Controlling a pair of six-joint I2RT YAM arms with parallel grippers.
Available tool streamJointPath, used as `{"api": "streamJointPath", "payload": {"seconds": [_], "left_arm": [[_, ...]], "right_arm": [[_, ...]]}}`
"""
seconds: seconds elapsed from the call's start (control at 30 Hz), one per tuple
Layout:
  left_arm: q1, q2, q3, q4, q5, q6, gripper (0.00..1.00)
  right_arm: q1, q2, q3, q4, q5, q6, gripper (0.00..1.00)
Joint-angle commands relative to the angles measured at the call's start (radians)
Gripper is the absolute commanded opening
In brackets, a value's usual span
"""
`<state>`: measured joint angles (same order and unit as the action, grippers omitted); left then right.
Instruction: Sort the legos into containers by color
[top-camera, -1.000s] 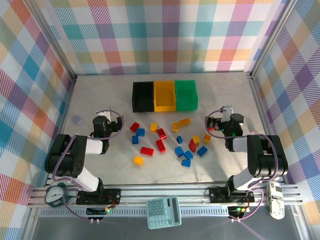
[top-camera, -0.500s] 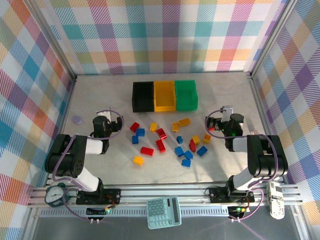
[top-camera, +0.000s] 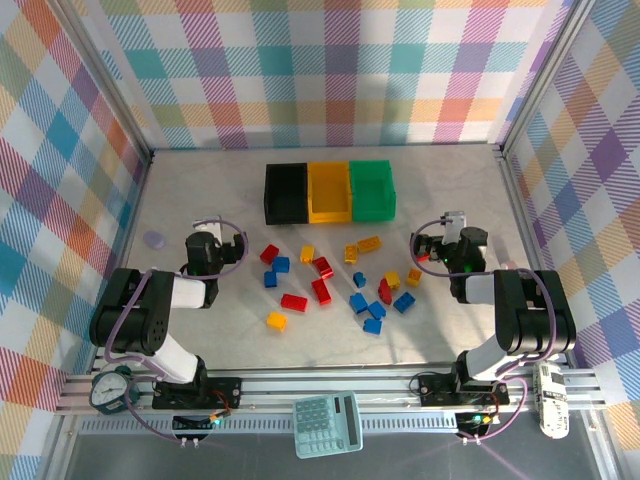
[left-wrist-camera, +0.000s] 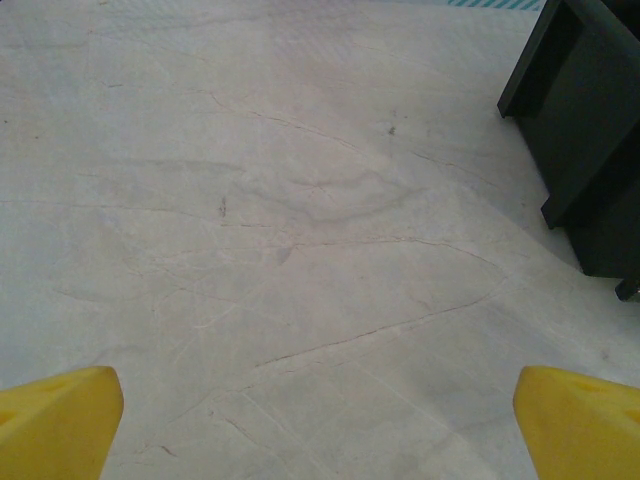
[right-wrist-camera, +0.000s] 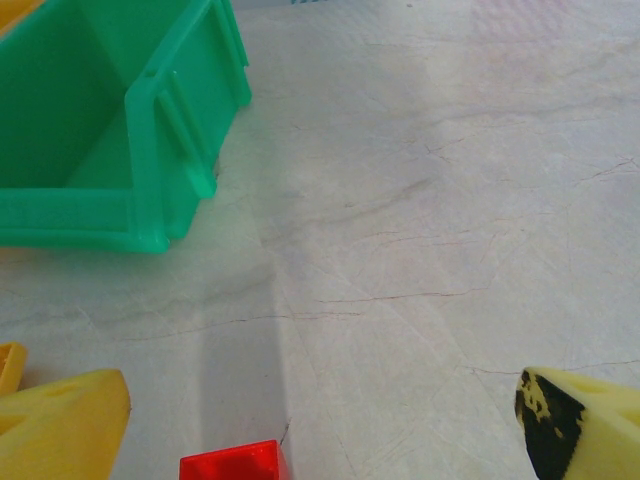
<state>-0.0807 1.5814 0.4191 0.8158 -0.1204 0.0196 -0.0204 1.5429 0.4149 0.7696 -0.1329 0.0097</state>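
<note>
- yellow foam pads (left-wrist-camera: 60, 420) tip my left gripper (left-wrist-camera: 320, 425), one in each bottom corner of the left wrist view. the jaws stand wide apart, with bare table (left-wrist-camera: 300, 200) between them and nothing held.
- pale grey, veined stone is what that table looks like up close.
- the black bin (left-wrist-camera: 590, 150) sits ahead of my left pads at the upper right, well apart from them.
- my right gripper (right-wrist-camera: 322, 425) is spread just as wide and grips nothing. the inner face of its right-hand pad is scuffed black.
- a red lego (right-wrist-camera: 232, 465) lies at the bottom edge between my right fingers, nearer the left pad and touching neither.
- the corner of a yellow brick (right-wrist-camera: 8, 365) shows at the left edge, just above that pad.
- the green bin (right-wrist-camera: 100, 150) stands ahead and to the left of my right gripper.
- from above, the containers (top-camera: 330, 214) form one joined row at the far middle of the table: black on the left, the yellow bin (top-camera: 329, 190) in the centre, green on the right.
- the legos (top-camera: 335, 285) lie loose on the table on the near side of the bins, between my two arms, with red, blue and yellow mixed together.
- a teal calculator (top-camera: 328, 424) rests on the rail at the near edge.
</note>
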Motion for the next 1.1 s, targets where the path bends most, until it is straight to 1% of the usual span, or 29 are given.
{"api": "streamJointPath", "payload": {"seconds": [0.0, 0.03, 0.1, 0.17, 0.2, 0.23, 0.3, 0.37, 0.43, 0.5, 0.57, 0.6, 0.67, 0.77, 0.8, 0.87, 0.9, 0.97, 1.07], "left_arm": [[0.007, -0.004, -0.002, 0.038, 0.016, 0.014, 1.00], [0.006, -0.017, 0.008, 0.005, 0.011, 0.017, 1.00], [0.005, -0.050, 0.070, -0.129, -0.001, 0.013, 1.00], [0.006, -0.070, 0.128, -0.252, 0.032, 0.026, 1.00], [0.002, -0.085, 0.149, -0.296, 0.050, 0.037, 1.00], [-0.005, -0.106, 0.160, -0.327, 0.045, 0.042, 1.00], [-0.027, -0.173, 0.165, -0.360, -0.004, 0.044, 1.00], [-0.036, -0.250, 0.167, -0.375, 0.003, -0.002, 1.00], [-0.061, -0.317, 0.208, -0.430, 0.017, -0.052, 1.00], [-0.108, -0.370, 0.306, -0.567, 0.018, -0.109, 1.00], [-0.170, -0.405, 0.419, -0.709, 0.022, -0.135, 1.00], [-0.209, -0.414, 0.482, -0.790, 0.015, -0.135, 1.00], [-0.286, -0.422, 0.565, -0.865, -0.016, -0.139, 1.00], [-0.392, -0.432, 0.618, -0.900, -0.045, -0.141, 1.00], [-0.420, -0.438, 0.625, -0.907, -0.059, -0.149, 1.00], [-0.448, -0.449, 0.632, -0.934, -0.090, -0.206, 1.00], [-0.451, -0.455, 0.634, -0.954, -0.091, -0.246, 1.00], [-0.452, -0.461, 0.635, -0.987, -0.070, -0.301, 1.00], [-0.457, -0.466, 0.636, -1.026, -0.042, -0.350, 1.00]], "right_arm": [[-0.004, -0.015, 0.010, 0.025, -0.022, -0.015, 0.99], [-0.005, -0.016, 0.009, 0.026, -0.022, -0.015, 0.99], [-0.005, -0.019, 0.006, 0.032, -0.016, -0.013, 0.99], [-0.005, -0.059, 0.029, -0.045, 0.022, 0.002, 0.99], [-0.005, -0.098, 0.048, -0.106, 0.026, 0.003, 0.99], [-0.005, -0.129, 0.067, -0.175, 0.023, 0.000, 0.99], [-0.002, -0.219, 0.113, -0.314, 0.041, 0.012, 0.99], [0.010, -0.300, 0.168, -0.454, 0.055, 0.027, 0.99], [0.041, -0.366, 0.228, -0.588, 0.101, 0.042, 0.99], [0.074, -0.410, 0.303, -0.729, 0.124, 0.056, 0.99], [0.105, -0.427, 0.376, -0.863, 0.147, 0.080, 0.99], [0.117, -0.432, 0.410, -0.926, 0.143, 0.091, 0.99], [0.128, -0.435, 0.455, -1.023, 0.108, 0.105, 0.99], [0.143, -0.430, 0.494, -1.124, 0.079, 0.124, 1.00], [0.145, -0.426, 0.500, -1.150, 0.068, 0.126, 0.99], [0.144, -0.402, 0.514, -1.209, 0.061, 0.129, 0.95], [0.144, -0.378, 0.526, -1.245, 0.067, 0.131, 0.91], [0.143, -0.314, 0.557, -1.313, 0.091, 0.139, 0.85], [0.143, -0.197, 0.606, -1.384, 0.091, 0.143, 0.78]]}}
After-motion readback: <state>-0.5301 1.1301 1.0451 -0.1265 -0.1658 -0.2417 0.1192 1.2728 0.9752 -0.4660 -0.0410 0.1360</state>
